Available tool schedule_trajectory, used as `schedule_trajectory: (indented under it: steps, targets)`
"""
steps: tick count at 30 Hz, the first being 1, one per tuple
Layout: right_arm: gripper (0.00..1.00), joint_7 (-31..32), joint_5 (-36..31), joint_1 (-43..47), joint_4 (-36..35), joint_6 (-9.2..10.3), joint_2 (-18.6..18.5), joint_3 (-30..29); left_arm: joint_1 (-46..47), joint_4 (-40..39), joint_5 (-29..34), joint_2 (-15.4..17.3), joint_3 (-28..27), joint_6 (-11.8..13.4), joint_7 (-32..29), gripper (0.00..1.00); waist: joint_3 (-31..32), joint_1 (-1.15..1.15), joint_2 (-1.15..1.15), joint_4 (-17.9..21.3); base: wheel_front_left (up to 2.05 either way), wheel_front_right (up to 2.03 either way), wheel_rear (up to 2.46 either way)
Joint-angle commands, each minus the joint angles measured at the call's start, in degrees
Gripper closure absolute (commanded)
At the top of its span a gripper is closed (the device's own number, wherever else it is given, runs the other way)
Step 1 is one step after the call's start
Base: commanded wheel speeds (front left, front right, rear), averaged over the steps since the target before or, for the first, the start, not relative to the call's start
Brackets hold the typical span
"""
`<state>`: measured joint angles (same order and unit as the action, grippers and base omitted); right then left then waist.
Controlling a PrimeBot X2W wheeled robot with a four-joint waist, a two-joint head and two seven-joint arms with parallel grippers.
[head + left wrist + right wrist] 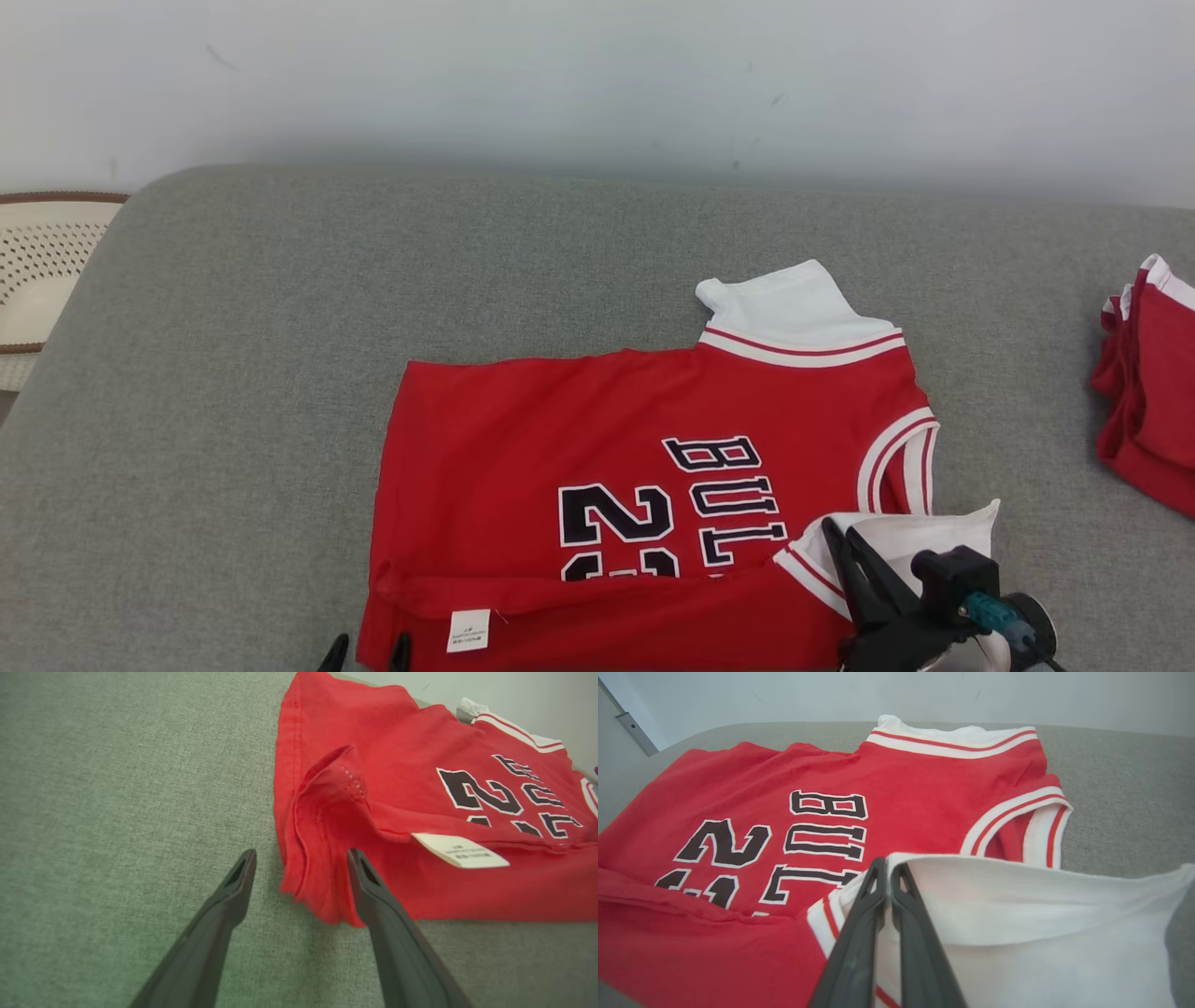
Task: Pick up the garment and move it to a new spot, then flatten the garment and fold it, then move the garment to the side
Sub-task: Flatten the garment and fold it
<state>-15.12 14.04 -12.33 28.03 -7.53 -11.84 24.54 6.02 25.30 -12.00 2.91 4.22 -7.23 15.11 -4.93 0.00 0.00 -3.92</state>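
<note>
A red garment (607, 420), a jersey with black lettering and white sleeves, lies mostly flat on the grey cushion (233, 373). Its near edge is folded over, showing a white label (469, 630). My right gripper (840, 530) is shut on the upper edge of the near white sleeve (924, 532), which stands lifted off the cushion. In the right wrist view the two fingers (888, 864) pinch that sleeve (1017, 905) beside the red-striped cuff. My left gripper (301, 853) is open at the garment's (420, 742) near hem corner, the bunched red corner lying between its fingers. Its tips (370, 644) also show in the head view.
A second pile of red cloth with white trim (1153, 392) lies at the cushion's right edge. A white perforated basket (37, 271) stands off the left end. A pale wall (597, 84) runs along the back. Bare cushion spreads left of and behind the jersey.
</note>
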Motion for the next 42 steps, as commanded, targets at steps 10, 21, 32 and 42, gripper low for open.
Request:
schedule_trajectory:
  steps: [10,21,32,42]
  targets:
    - [0.0,0.0,0.7,-10.7,12.4,0.08,0.6,1.3,2.0,0.7,-1.4,0.0,2.2,-0.1,0.0,0.0,-1.3,0.0,0.0,-1.6,0.0,0.0,0.0]
    - [0.0,0.0,-3.3,-10.6,3.6,0.08,1.0,-6.8,0.8,-1.6,-0.1,0.0,1.1,0.2,0.0,0.0,-0.2,0.0,0.0,-1.0,0.0,0.0,0.0]
    - [0.0,0.0,-4.7,2.2,-4.8,0.08,2.9,-9.9,-2.9,-5.0,2.4,0.0,-0.5,1.8,0.0,0.0,4.1,0.0,0.0,1.9,0.0,0.0,0.0]
    - [0.0,0.0,-6.3,9.9,-8.1,0.08,3.1,-10.8,-5.7,-8.3,4.0,0.0,-1.1,4.3,0.0,0.0,5.8,0.0,0.0,3.7,0.0,0.0,0.0]
